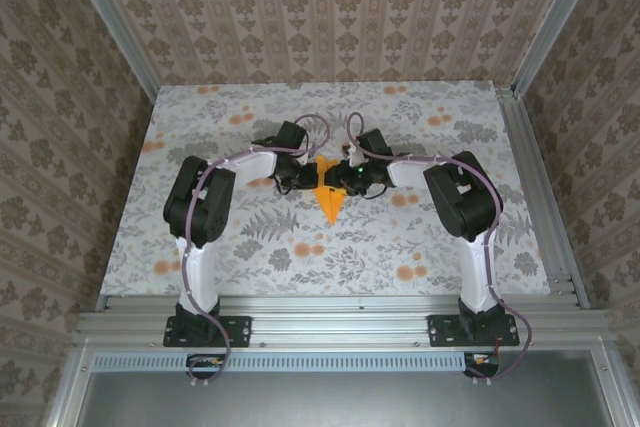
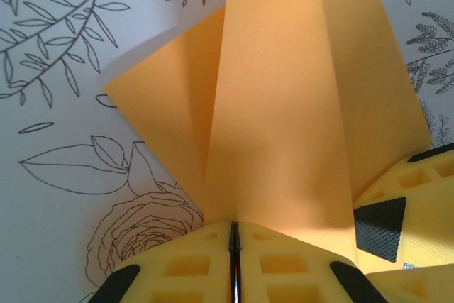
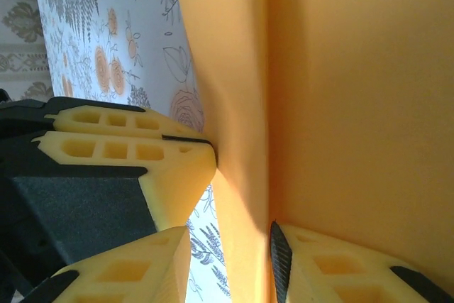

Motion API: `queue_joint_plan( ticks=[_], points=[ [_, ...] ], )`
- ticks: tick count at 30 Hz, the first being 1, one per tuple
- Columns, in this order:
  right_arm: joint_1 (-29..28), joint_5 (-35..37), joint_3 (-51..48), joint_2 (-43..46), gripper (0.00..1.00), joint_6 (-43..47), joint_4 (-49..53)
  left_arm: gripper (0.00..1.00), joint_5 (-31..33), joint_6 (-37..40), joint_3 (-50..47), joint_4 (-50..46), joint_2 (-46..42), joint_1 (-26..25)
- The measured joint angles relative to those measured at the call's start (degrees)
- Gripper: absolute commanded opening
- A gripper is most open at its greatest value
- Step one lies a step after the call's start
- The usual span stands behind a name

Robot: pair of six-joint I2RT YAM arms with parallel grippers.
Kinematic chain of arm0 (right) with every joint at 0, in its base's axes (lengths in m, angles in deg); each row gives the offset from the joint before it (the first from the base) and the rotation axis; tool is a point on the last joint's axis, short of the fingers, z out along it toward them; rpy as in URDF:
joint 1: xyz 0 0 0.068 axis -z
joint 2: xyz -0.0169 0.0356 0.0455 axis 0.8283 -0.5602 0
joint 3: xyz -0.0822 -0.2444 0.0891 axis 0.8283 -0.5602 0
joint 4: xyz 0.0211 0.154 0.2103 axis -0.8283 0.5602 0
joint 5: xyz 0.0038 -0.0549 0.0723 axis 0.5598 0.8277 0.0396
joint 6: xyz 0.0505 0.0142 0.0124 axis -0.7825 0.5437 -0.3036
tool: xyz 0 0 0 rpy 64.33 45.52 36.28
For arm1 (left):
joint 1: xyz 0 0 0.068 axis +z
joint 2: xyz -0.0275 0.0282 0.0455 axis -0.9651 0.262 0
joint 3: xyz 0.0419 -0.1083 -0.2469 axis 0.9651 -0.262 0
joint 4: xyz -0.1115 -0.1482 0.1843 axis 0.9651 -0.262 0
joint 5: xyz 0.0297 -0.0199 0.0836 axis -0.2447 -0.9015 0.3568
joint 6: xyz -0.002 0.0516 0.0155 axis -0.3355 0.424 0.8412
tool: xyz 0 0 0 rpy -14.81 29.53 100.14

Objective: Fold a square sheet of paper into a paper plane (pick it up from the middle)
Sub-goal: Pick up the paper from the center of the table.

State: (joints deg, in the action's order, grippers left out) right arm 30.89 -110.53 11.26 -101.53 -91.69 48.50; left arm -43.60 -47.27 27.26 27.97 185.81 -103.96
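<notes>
Beige damask wallpaper (image 1: 330,7) on three sides, bench (image 1: 250,247) in a white print with grey leaves and orange flowers, aluminium rail (image 1: 340,319) along the near edge. Orange paper plane (image 1: 327,199) sits at bench centre, nose toward the arm bases, between the two arms. Left gripper (image 2: 234,226) is closed, pinching the plane's folded edge. Right gripper (image 3: 230,235) straddles a fold with jaws apart, one black pad (image 3: 279,260) against the paper, bench showing beside the other finger.

Bright, even light; soft-focus wrist close-ups.
</notes>
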Motion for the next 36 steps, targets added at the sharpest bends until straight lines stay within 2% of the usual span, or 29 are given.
queue_joint_plan(
  ticks=[7,12,17,23,29,36],
  points=[
    [-0.96,0.02,1.38,-0.66,0.29,0.92,1.16,0.11,-3.21,-0.26,-1.49,2.49,-0.02,1.20],
    [-1.88,0.44,2.12,-2.01,0.16,2.03,2.60,0.15,-4.81,-0.94,-2.60,3.41,-1.01,1.90],
    [-2.01,1.64,2.03,-1.81,0.06,2.34,3.04,0.25,-4.61,-1.25,-2.93,2.27,-4.92,2.21],
    [-1.68,0.81,-1.92,2.58,0.03,-1.16,-1.36,0.47,-3.98,-3.28,-6.49,2.12,-13.66,2.25],
    [-0.92,-1.53,-3.43,8.17,0.01,-5.68,-7.34,0.60,-6.47,-11.47,-19.89,8.57,-25.05,4.92],
    [-0.59,-4.04,-4.94,11.34,0.02,-11.63,-14.62,0.66,-11.30,-27.74,-35.04,26.16,-33.55,5.53]
  ],
)
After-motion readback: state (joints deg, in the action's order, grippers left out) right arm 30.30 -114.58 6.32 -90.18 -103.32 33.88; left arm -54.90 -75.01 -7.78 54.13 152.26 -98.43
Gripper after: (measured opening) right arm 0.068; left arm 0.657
